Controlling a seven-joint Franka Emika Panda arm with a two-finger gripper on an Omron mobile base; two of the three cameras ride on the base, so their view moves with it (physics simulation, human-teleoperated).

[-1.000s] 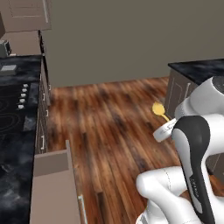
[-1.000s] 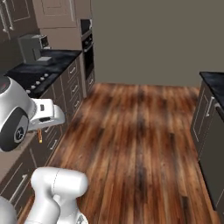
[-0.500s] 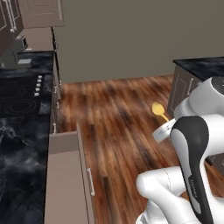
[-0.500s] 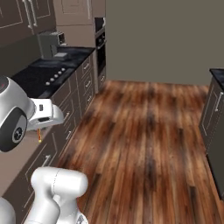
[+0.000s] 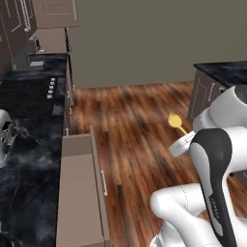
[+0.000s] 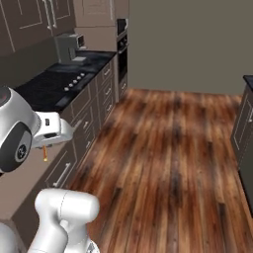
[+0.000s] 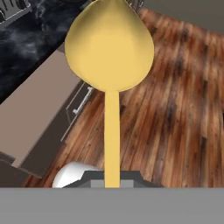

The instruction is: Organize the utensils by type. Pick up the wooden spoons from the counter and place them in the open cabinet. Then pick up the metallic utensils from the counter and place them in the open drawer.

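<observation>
My gripper [image 5: 185, 141] is shut on one wooden spoon [image 5: 174, 120], a thin golden stem with a bright yellow round head, held in the air over the wood floor. In the hand view the utensil's head [image 7: 109, 43] looms large and its stem runs down into my gripper [image 7: 112, 178]. The open drawer [image 5: 77, 193] juts out of the counter [image 5: 24, 164] to the left of my hand; its flat taupe inside [image 7: 35, 113] lies down and to the left of the utensil. The other wooden spoons are out of view. Wall cabinets [image 5: 53, 12] hang at the far left; I cannot tell which is open.
A black cooktop [image 5: 24, 96] is set in the counter, and a silver appliance [image 5: 5, 137] stands near the drawer. A coffee machine [image 6: 66, 47] and a wall oven [image 6: 122, 44] stand farther along. A dark-topped island [image 5: 219, 77] is on the right. Wood floor [image 6: 168, 148] stretches between.
The whole picture has shifted: the base has backed away, bringing the counter and the open drawer more fully into view on the left. The gripper holds the utensil in the same pose.
</observation>
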